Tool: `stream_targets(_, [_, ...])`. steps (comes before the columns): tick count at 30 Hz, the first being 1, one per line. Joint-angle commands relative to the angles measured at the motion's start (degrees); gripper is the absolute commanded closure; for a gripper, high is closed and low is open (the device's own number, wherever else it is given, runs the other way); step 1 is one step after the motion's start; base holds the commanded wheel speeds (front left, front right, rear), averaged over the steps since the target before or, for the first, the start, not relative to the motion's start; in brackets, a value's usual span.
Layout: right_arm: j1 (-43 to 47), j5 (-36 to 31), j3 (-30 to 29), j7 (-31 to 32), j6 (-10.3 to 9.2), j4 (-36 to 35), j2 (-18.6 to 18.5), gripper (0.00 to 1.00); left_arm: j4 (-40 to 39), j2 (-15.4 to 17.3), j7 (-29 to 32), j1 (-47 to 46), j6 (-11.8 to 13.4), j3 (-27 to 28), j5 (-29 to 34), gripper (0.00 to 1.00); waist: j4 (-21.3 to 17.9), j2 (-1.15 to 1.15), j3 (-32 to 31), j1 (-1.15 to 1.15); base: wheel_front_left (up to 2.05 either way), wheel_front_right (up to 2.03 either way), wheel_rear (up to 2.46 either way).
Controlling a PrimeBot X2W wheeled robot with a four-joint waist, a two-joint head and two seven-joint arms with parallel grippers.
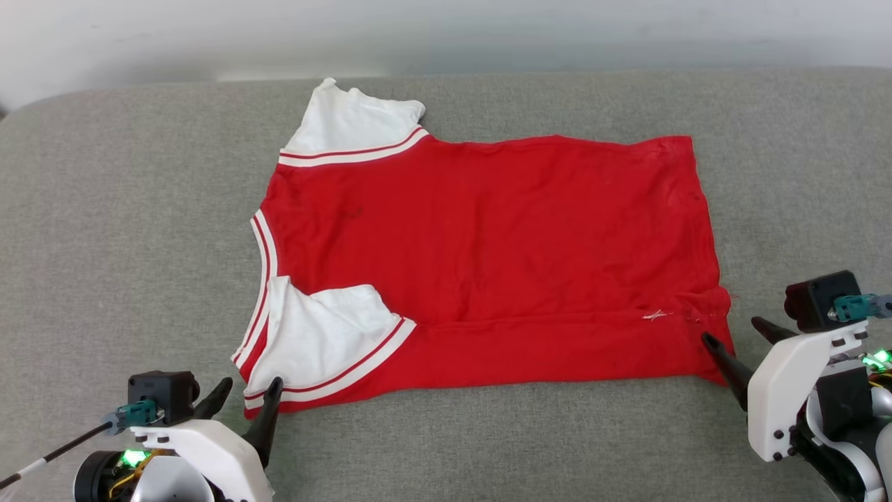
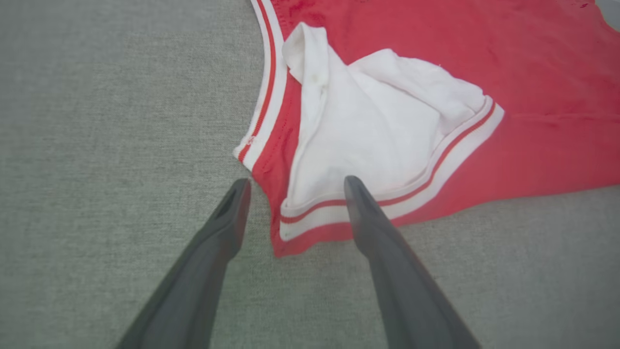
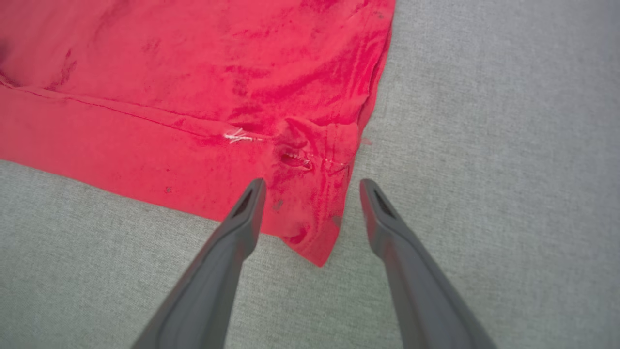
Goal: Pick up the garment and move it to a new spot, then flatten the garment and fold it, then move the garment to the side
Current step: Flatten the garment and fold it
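The garment (image 1: 488, 258), a red shirt with white sleeves and striped trim, lies spread on the grey cushion with its collar to the left and hem to the right. Its near long edge is folded over the body, with the near white sleeve (image 2: 368, 131) lying on top. My left gripper (image 1: 249, 390) stands open at the near left corner, which shows between its spread fingers (image 2: 295, 182). My right gripper (image 1: 733, 333) is open at the near right hem corner (image 3: 315, 232), one finger on either side of it. Nothing is held.
The grey fabric surface (image 1: 125, 244) stretches wide around the shirt, with bare room to the left, right and front. Its far edge meets a pale wall (image 1: 446, 35) just behind the far sleeve.
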Motion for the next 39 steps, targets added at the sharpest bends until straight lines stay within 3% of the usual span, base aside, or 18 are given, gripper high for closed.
stream_targets(1, [0.7,-0.6,-0.7,0.6,-0.04,-1.5,0.8,0.0,-0.5,0.4,0.9,0.7,0.7,-0.1,-0.2,0.0,-0.4,0.0,1.0,0.0,0.0,0.0,0.0])
stream_targets(8, [1.2,-1.6,-1.9,1.8,-0.04,-4.5,1.8,0.0,2.3,0.9,2.2,-0.5,3.7,0.1,1.3,0.0,-1.1,0.0,3.3,0.0,0.0,0.0,0.0])
stream_targets(14, [0.8,-2.2,-2.2,2.2,-0.04,-5.6,1.3,0.0,7.1,-0.3,4.7,-1.1,2.2,-2.7,1.1,0.0,-1.5,0.0,4.8,0.0,0.0,0.0,0.0])
stream_targets(15, [0.7,-2.2,-2.2,2.2,-0.03,-5.7,1.2,0.0,7.7,-0.6,5.4,-1.3,1.7,-3.4,1.0,0.04,-1.5,0.0,4.9,0.0,0.0,0.0,0.0])
stream_targets(16, [0.7,-2.3,-2.3,2.3,-0.03,-5.7,1.2,0.0,8.2,-0.9,5.7,-1.4,1.2,-4.0,0.8,0.54,-1.4,0.0,4.8,0.0,0.0,0.0,0.0])
stream_targets(17, [0.7,-2.3,-2.3,2.3,-0.03,-5.7,1.2,0.0,8.2,-0.9,5.7,-1.4,1.2,-4.0,0.8,0.54,-1.4,0.0,4.8,0.0,0.0,0.0,0.0])
stream_targets(18, [0.7,-2.4,-2.3,2.4,-0.03,-5.6,1.1,0.0,8.4,-1.5,5.8,-1.4,0.7,-4.5,0.6,0.95,-1.3,0.0,4.6,0.0,0.0,0.0,0.0])
stream_targets(19, [0.9,-2.6,-2.4,2.5,-0.03,-5.4,1.0,0.0,8.6,-1.8,5.8,-1.5,0.2,-4.9,0.5,1.0,-1.2,0.0,4.2,0.0,0.0,0.0,0.0])
stream_targets(30, [1.8,-6.3,-4.2,3.7,-0.04,2.2,2.7,0.0,2.0,-1.4,-1.0,-2.0,0.6,-3.3,2.5,1.0,1.2,0.0,0.6,0.0,0.0,0.0,0.0])
stream_targets(39, [-1.3,-7.1,-5.4,4.4,-0.04,9.7,6.0,0.0,-5.3,-0.4,-1.5,-2.7,1.9,-3.3,4.5,1.0,3.4,0.0,2.7,0.0,0.0,0.0,0.0])
